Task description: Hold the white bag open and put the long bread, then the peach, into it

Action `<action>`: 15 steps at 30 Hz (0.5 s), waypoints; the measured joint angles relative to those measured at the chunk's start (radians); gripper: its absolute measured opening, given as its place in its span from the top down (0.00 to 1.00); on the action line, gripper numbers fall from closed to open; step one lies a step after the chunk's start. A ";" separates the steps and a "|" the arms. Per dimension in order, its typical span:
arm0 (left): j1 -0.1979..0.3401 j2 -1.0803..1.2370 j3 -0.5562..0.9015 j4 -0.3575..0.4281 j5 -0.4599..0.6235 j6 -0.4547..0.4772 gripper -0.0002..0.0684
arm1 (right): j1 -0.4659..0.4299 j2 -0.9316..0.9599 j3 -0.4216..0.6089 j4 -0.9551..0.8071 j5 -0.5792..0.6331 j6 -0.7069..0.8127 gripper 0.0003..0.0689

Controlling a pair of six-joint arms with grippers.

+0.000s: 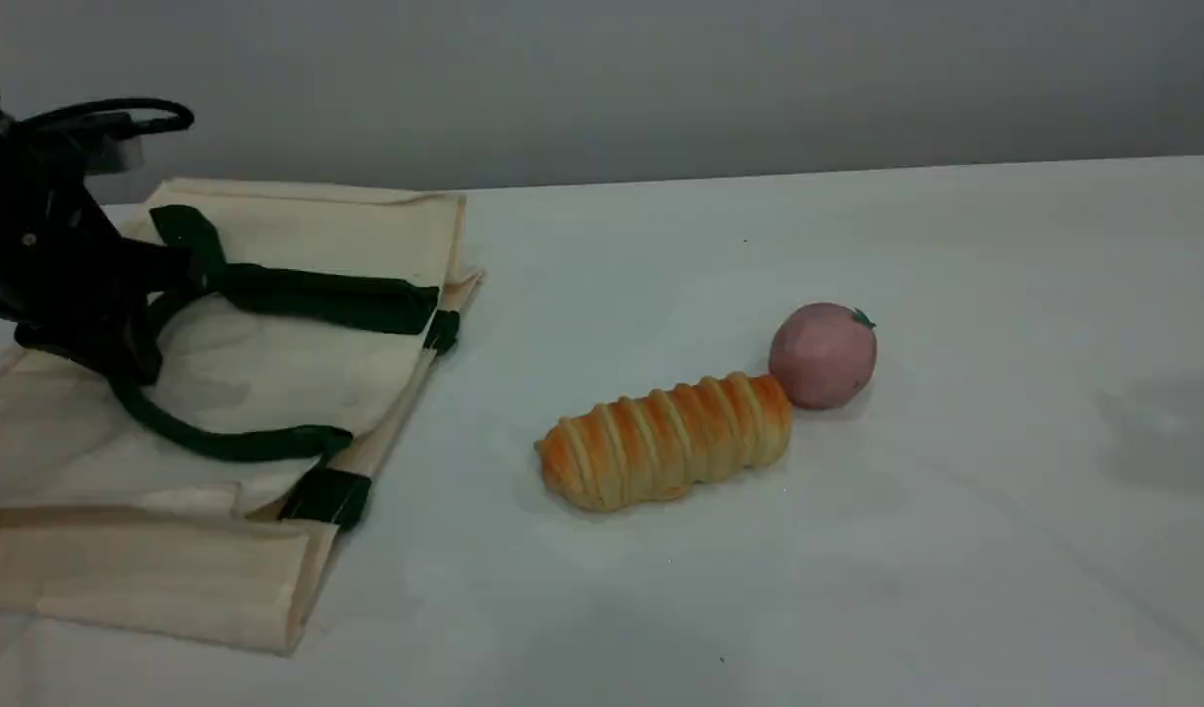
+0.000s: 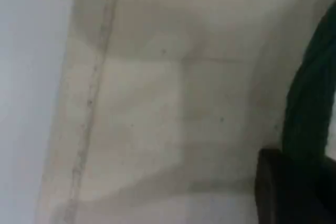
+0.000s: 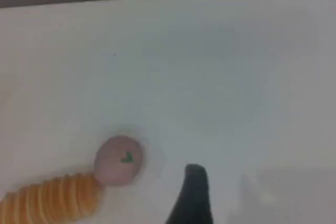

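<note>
A cream-white tote bag of matt woven canvas point(image 1: 268, 393) with dark green webbing strap handles point(image 1: 307, 295), a golden-orange ridged bread roll with a slight sheen point(image 1: 666, 442), and a dusty-pink, matt, smooth round peach point(image 1: 823, 355) lie on a smooth matt white table point(image 1: 956, 540).

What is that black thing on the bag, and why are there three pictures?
It's a robot arm's grabbing tool. The big picture comes from a camera looking across the table. The other two come from little cameras on each arm's wrist. On the table lie a white bag, a long bread and a peach touching its end. The left tool is shut at the bag's green handle. The right tool hangs above the table near the peach, holding nothing.
</note>
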 joint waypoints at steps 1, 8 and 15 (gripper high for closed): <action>0.000 0.005 0.000 0.000 -0.001 0.000 0.85 | 0.000 0.000 0.000 0.000 0.004 0.000 0.15; 0.000 -0.005 -0.041 0.000 0.063 0.071 0.85 | 0.000 0.000 0.000 0.000 0.027 0.000 0.15; 0.000 -0.005 -0.200 -0.004 0.282 0.184 0.85 | 0.000 0.000 0.001 0.032 0.070 0.000 0.15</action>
